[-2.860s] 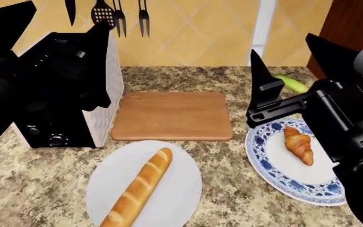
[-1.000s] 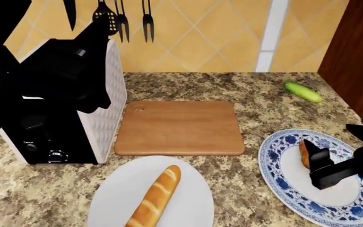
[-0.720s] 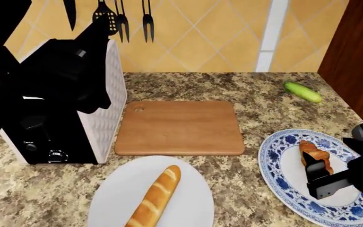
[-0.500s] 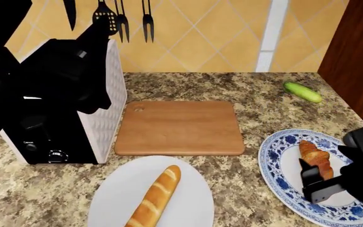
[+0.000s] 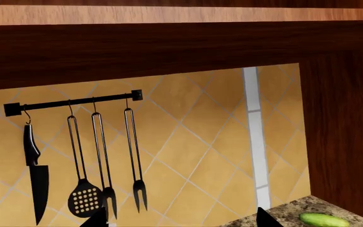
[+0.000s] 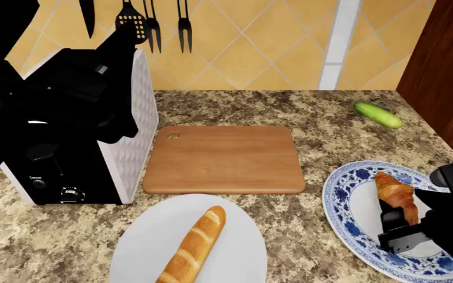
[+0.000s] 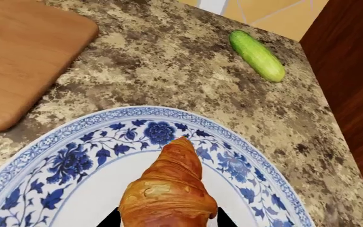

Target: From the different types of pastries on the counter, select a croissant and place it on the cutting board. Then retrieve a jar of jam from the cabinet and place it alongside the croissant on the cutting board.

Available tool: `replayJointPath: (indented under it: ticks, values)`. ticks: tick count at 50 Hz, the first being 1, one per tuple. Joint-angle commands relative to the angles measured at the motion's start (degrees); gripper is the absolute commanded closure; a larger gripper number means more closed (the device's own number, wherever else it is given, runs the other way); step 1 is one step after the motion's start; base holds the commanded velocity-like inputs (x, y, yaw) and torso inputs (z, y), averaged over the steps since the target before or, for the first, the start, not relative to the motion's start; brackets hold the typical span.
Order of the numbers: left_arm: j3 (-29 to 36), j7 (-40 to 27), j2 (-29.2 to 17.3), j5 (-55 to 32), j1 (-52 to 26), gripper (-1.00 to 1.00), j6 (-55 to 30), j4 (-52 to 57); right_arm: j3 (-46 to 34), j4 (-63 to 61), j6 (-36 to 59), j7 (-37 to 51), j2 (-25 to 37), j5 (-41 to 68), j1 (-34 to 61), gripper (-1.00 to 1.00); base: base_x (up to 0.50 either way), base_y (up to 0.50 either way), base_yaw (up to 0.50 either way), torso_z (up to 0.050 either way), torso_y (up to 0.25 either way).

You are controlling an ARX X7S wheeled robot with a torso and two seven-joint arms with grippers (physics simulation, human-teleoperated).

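Note:
The croissant (image 7: 168, 189) lies on a blue-patterned plate (image 6: 353, 203) at the counter's right. My right gripper (image 7: 167, 218) has a black finger pressed against each side of the croissant's near end, which still rests on the plate. In the head view the croissant (image 6: 396, 194) sticks out beyond that gripper (image 6: 403, 219). The wooden cutting board (image 6: 224, 159) lies bare at the middle of the counter (image 6: 305, 112). My left gripper (image 5: 181, 222) hangs high at the left with its tips wide apart and nothing between them. The jar of jam is out of view.
A baguette (image 6: 193, 247) rests on a white plate (image 6: 242, 227) in front of the board. A toaster (image 6: 85, 147) stands left of the board. A cucumber (image 6: 377, 114) lies at the back right beside the dark cabinet side (image 6: 447, 71). Utensils (image 5: 99, 161) hang on the wall rail.
My right gripper came down from above the plate and settled round the croissant's near end, covering part of the pastry. The head view has shifted slightly. The left arm has stayed put.

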Motion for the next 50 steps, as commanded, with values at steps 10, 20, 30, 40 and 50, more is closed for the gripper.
replayJointPath:
  ticks: [10, 20, 30, 40, 50]
  values:
    - [0.6, 0.0, 0.1, 1.2, 0.1, -1.0, 0.4, 0.9, -3.8, -3.2, 7.4, 10.7, -3.7, 13.7, 29.3, 1.0, 0.0, 0.0, 0.0, 0.0, 0.0]
    - [0.9, 0.3, 1.0, 2.1, 0.7, -1.0, 0.8, 1.4, -14.4, 1.8, 6.9, 15.3, -15.4, 8.5, 43.2, 1.0, 0.0, 0.0, 0.0, 0.0, 0.0]
    - [1.8, -1.3, 1.0, 0.7, -0.4, -1.0, 2.3, 2.1, -33.9, 18.7, -1.1, 0.8, -23.1, -6.9, 56.8, 1.0, 0.0, 0.0, 0.0, 0.0, 0.0]
    - [3.0, -2.0, 1.4, 0.0, -2.1, -1.0, 3.1, 2.0, -48.3, 37.0, -4.3, -10.9, -31.3, -16.0, 69.6, 1.0, 0.0, 0.0, 0.0, 0.0, 0.0]
    - [4.5, -2.6, 1.8, -0.3, -3.9, -1.0, 3.5, 1.5, -56.8, 49.6, -8.9, -20.9, -37.2, -20.3, 74.7, 1.0, 0.0, 0.0, 0.0, 0.0, 0.0]
